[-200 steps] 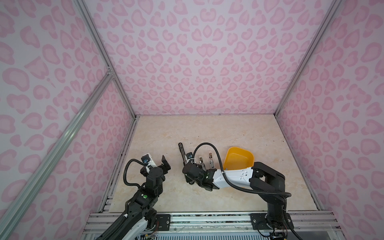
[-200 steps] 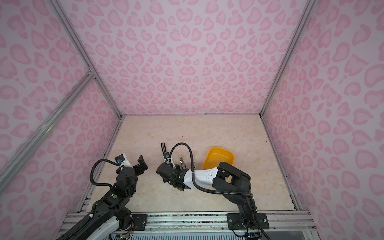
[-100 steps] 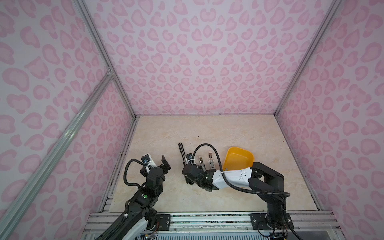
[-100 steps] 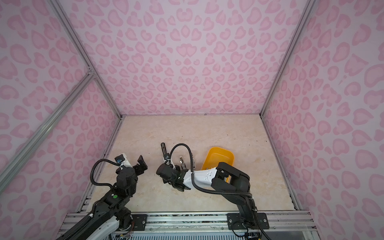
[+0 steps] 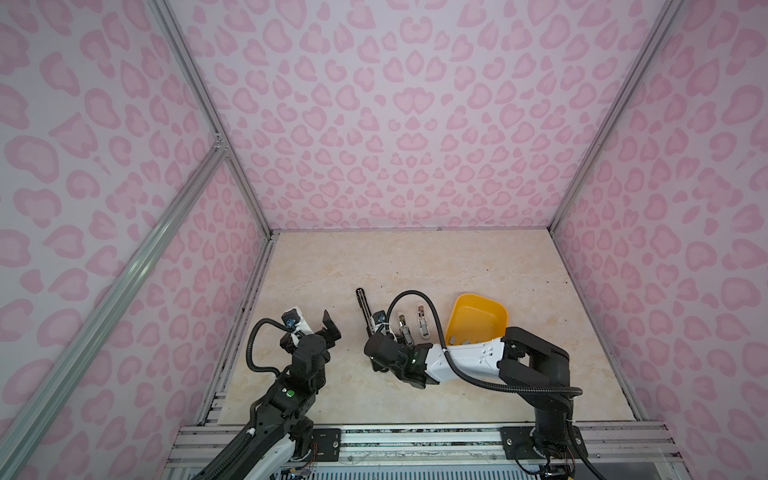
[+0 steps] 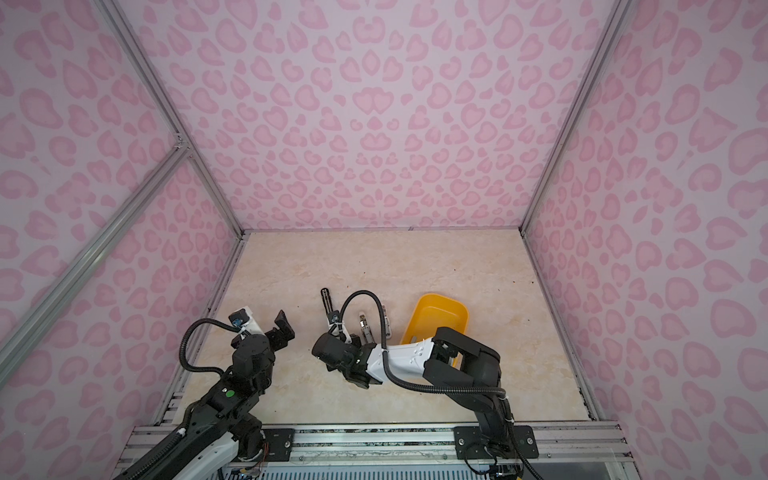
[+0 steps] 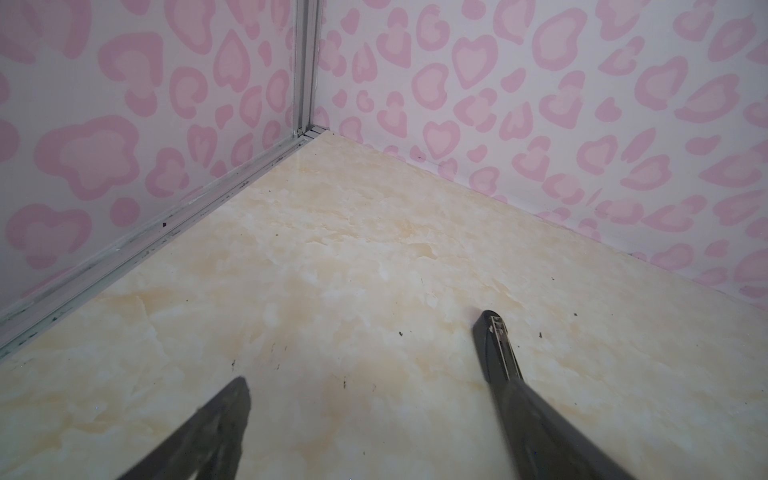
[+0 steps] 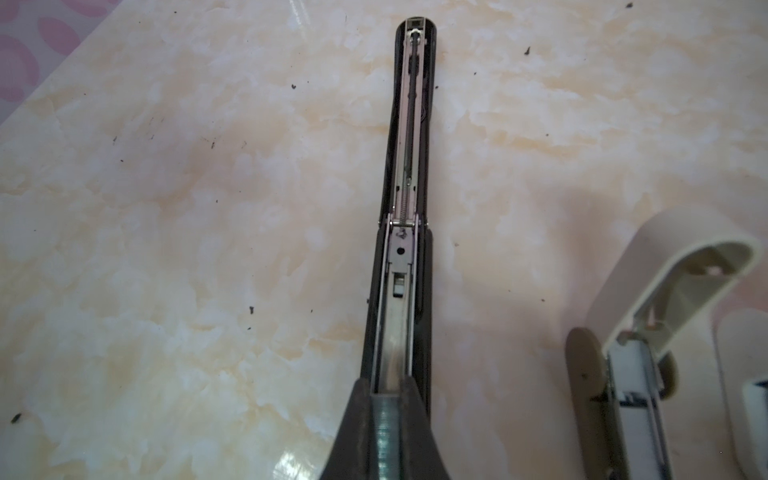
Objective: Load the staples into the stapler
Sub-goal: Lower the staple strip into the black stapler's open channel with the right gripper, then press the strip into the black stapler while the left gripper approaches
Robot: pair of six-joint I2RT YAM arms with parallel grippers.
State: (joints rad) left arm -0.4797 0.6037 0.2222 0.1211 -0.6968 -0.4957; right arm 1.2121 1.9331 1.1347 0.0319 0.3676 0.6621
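The marbled beige surface (image 5: 415,266) carries an opened black stapler (image 5: 362,303), two small staplers (image 5: 421,322) beside it, a yellow bin (image 5: 498,320) and dark specks (image 8: 293,86).

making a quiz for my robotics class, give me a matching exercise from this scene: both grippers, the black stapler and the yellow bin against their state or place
Column 1
1. left gripper
2. right gripper
3. black stapler
4. yellow bin

Column 2
a. lying opened out flat, channel exposed
b. shut on the staples
c. partly hidden behind the right arm
d. open, holding nothing

Pairs: 1-d, 2-b, 3-a, 4-c
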